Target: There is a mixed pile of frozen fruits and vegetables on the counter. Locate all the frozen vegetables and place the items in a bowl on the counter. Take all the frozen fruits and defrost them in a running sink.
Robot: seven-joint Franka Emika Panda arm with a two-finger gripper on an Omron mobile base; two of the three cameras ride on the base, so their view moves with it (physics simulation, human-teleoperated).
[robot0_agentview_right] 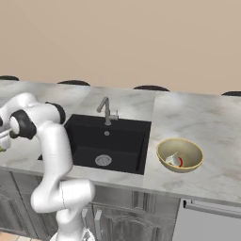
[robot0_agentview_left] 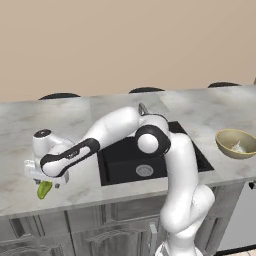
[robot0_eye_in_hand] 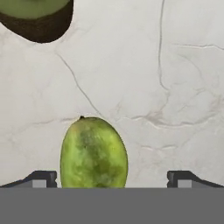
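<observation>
Yellow-green oblong fruit [robot0_eye_in_hand: 93, 153], mottled and glossy, lies on the marbled counter [robot0_eye_in_hand: 175, 65]. Gripper [robot0_eye_in_hand: 112, 178] fingertips stand wide apart, flanking it without touching.

Spanning the whole background as a plain beige wall [robot0_agentview_left: 125, 45], bare and evenly lit. Peeking up along the foot of that wall as dark rounded seat tops [robot0_agentview_left: 146, 90], standing well apart in a row. Sitting at the lower right as a pale grey appliance front [robot0_agentview_right: 212, 226], carrying a long horizontal handle bar [robot0_agentview_right: 212, 207] near its top edge. Showing at the bottom left corner as a tan floor patch [robot0_agentview_right: 9, 236].
</observation>
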